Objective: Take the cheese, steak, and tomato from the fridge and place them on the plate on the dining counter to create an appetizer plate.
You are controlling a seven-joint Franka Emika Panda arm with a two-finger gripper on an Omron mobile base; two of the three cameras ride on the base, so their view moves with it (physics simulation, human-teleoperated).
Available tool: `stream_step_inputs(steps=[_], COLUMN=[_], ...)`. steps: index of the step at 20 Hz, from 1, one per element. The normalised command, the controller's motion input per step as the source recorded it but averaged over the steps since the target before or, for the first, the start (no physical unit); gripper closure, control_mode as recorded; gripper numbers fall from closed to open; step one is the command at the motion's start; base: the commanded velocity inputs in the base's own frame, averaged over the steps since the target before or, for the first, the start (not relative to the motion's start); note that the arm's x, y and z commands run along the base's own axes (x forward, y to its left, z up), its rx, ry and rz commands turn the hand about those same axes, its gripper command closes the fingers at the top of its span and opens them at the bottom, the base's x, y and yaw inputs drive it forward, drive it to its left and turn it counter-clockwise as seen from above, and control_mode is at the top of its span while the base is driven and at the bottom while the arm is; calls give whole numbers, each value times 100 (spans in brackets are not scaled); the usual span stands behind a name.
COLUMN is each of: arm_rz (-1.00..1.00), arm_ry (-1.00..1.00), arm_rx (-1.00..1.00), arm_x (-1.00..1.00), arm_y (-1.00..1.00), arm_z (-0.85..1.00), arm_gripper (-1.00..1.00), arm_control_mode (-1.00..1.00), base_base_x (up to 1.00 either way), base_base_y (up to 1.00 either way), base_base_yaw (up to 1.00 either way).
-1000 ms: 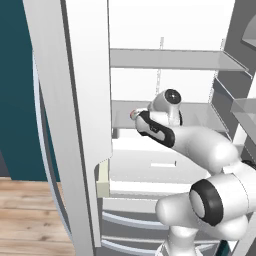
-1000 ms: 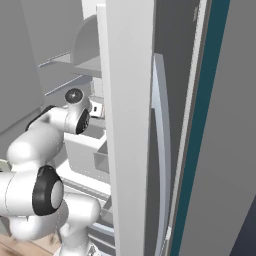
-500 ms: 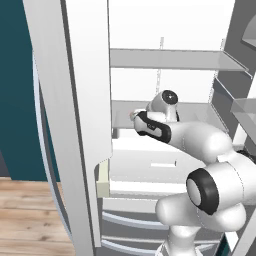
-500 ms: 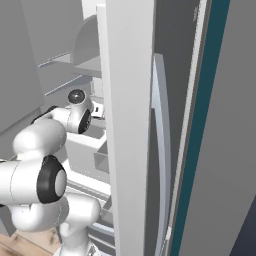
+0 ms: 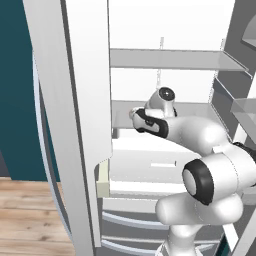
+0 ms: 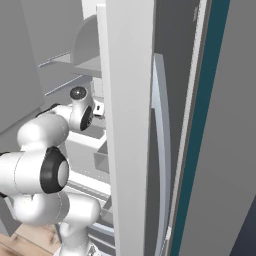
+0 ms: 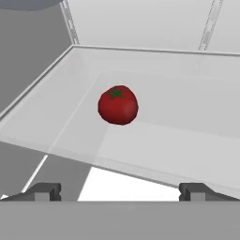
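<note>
The tomato point(image 7: 118, 104), dark red and glossy with a green stem, rests on a white inner shelf point(image 7: 178, 126) of the fridge point(image 5: 85, 100). In the hand view my gripper point(image 7: 121, 192) is open, short of the shelf's front edge. The tomato lies ahead of it, roughly in line with the gap between the fingertips point(image 7: 44, 191). Nothing is between the jaws. My arm point(image 5: 190, 132) reaches into the open fridge at the middle shelf, and its wrist point(image 6: 80, 107) is beside the door edge. The cheese, steak, plate and dining counter are out of view.
An upper shelf point(image 5: 165, 59) runs above my hand and a white drawer point(image 5: 155, 160) sits below it. Door bins point(image 5: 242, 107) stand at the right. The fridge's grey side wall point(image 7: 28, 51) rises left of the tomato. The open door point(image 6: 130, 125) stands close on the right.
My arm has stretched a little farther into the fridge and the elbow has shifted. The jaws have stayed open.
</note>
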Motion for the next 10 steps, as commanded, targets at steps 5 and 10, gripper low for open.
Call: stream_step_inputs(steps=[5,10], arm_rz=[-1,0], arm_ry=[0,0], arm_rx=[0,0], arm_x=[22,27], arm_y=[0,0], arm_z=[-8,-16], arm_gripper=[-100,-100], arm_control_mode=[-100,-100], base_base_x=[0,0], base_base_y=[0,0], base_base_yaw=[0,0])
